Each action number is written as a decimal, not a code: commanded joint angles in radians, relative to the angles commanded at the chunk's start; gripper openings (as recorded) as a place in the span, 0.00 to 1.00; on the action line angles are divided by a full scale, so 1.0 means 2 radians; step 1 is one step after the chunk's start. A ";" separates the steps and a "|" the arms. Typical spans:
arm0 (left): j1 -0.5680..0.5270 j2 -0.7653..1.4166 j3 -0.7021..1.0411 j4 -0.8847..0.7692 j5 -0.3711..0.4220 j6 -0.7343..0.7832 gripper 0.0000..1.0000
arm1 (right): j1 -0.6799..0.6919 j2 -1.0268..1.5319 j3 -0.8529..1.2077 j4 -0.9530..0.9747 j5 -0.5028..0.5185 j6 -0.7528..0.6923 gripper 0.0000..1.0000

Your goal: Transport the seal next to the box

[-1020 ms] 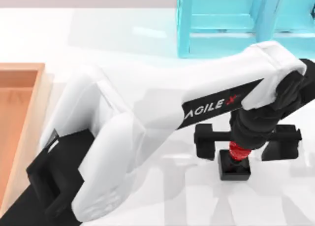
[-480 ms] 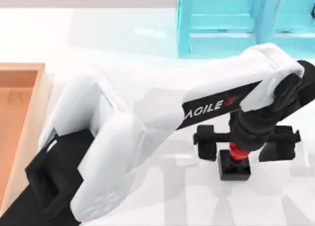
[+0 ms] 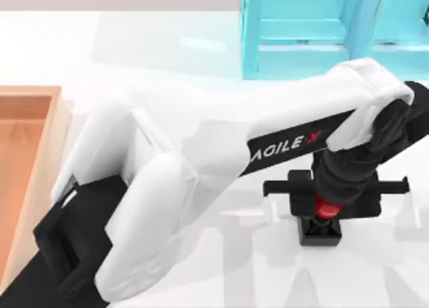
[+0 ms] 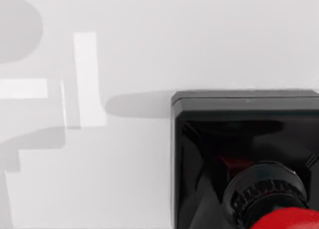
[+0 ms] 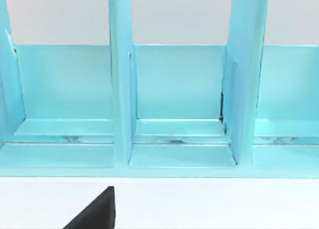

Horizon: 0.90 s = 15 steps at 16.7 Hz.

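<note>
Left gripper (image 3: 328, 200): fingers clamped on the seal's (image 3: 320, 226) red knob | seal: on table (image 3: 167, 46), well right of the box (image 3: 40, 160), near cyan shelf (image 3: 322, 33)

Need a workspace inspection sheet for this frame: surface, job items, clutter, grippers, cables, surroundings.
Surface: white table, bare where visible.
Job's things: seal upright on the table toward the right side, black base, red knob; box at the left edge, well apart from the seal.
Clutter: nothing seen.
Grippers: left gripper directly above the seal, fingers closed around the red knob; right gripper parked, facing the shelf.
Cables: nothing seen.
Surroundings: translucent cyan shelf at the far edge; its compartments look empty.
</note>
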 joint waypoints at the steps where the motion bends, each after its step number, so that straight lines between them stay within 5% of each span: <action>1: 0.000 0.000 0.000 0.000 0.000 0.000 0.10 | 0.000 0.000 0.000 0.000 0.000 0.000 1.00; 3: 0.000 0.000 0.000 0.000 0.000 0.000 0.00 | 0.000 0.000 0.000 0.000 0.000 0.000 1.00; 15: 0.000 0.000 0.031 -0.026 0.000 -0.002 0.00 | 0.000 0.000 0.000 0.000 0.000 0.000 1.00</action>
